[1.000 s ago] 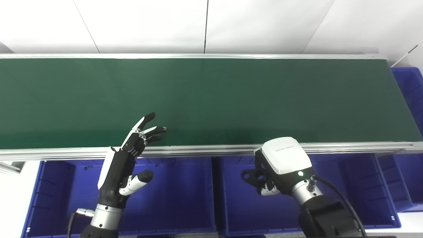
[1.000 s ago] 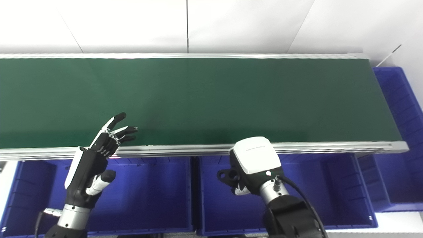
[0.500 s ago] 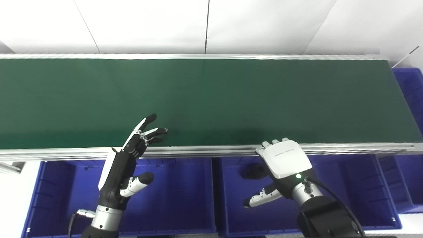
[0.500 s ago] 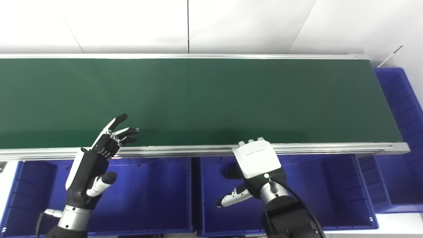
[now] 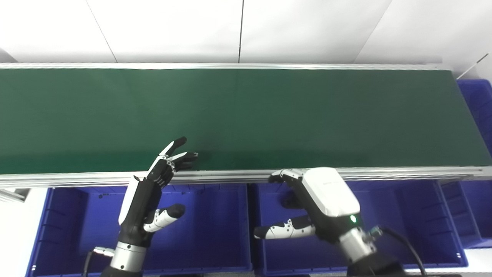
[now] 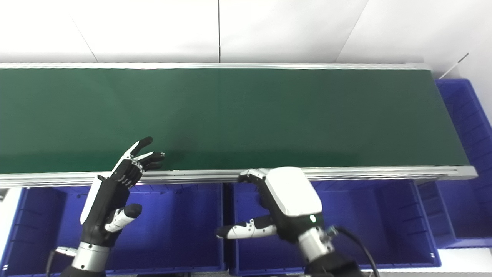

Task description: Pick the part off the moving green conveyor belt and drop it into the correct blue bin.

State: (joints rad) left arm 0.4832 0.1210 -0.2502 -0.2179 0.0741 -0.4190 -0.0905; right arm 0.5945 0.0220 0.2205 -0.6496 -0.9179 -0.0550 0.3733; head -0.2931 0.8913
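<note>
Green belt (image 5: 269, 115) runs bare across the frame between aluminium rails (image 5: 230, 175). Along its near edge sits a row of blue bins. The left robot hand (image 5: 148, 192) hovers over the left bin (image 5: 77, 231), fingers (image 5: 175, 152) spread and reaching over the belt's near edge, holding nothing. The right robot hand (image 5: 319, 200) hangs over the middle bin (image 5: 403, 231), also empty, fingers apart, thumb (image 5: 282, 231) pointing left. A dark part (image 5: 289, 201) lies in the middle bin near its far wall, mostly hidden behind the right robot hand. At the belt's right end stands another bin (image 6: 461, 115).
</note>
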